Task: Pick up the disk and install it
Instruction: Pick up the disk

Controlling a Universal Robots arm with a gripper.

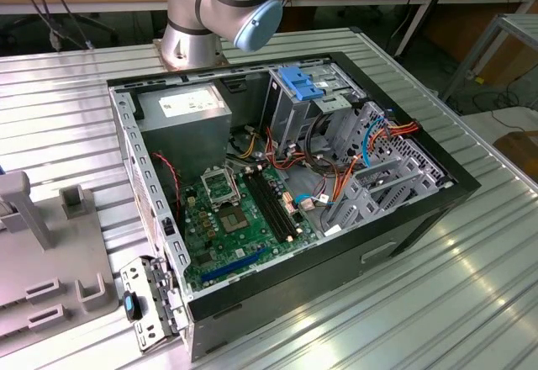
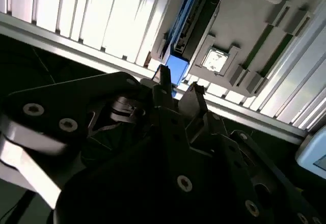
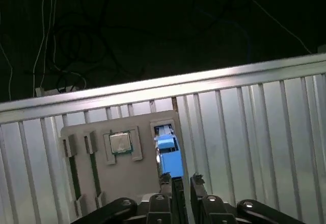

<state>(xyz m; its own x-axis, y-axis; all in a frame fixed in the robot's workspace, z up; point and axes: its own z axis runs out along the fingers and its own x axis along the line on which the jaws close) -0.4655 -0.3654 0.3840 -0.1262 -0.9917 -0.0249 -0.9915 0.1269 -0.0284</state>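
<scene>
Two fingertips of the hand stand slightly apart, holding nothing. The disk sits slotted in the grey holder on the tabletop, at the hand's twelve o'clock, long axis pointing at the gap.

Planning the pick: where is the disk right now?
In both wrist views the disk sits in a slot of the grey fixture tray, right beside the processor chip held in the same tray.

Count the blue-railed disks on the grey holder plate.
1. The disk sits in a slot of the grey holder plate, beside the processor chip, in the first wrist view. More may be hidden.
</scene>
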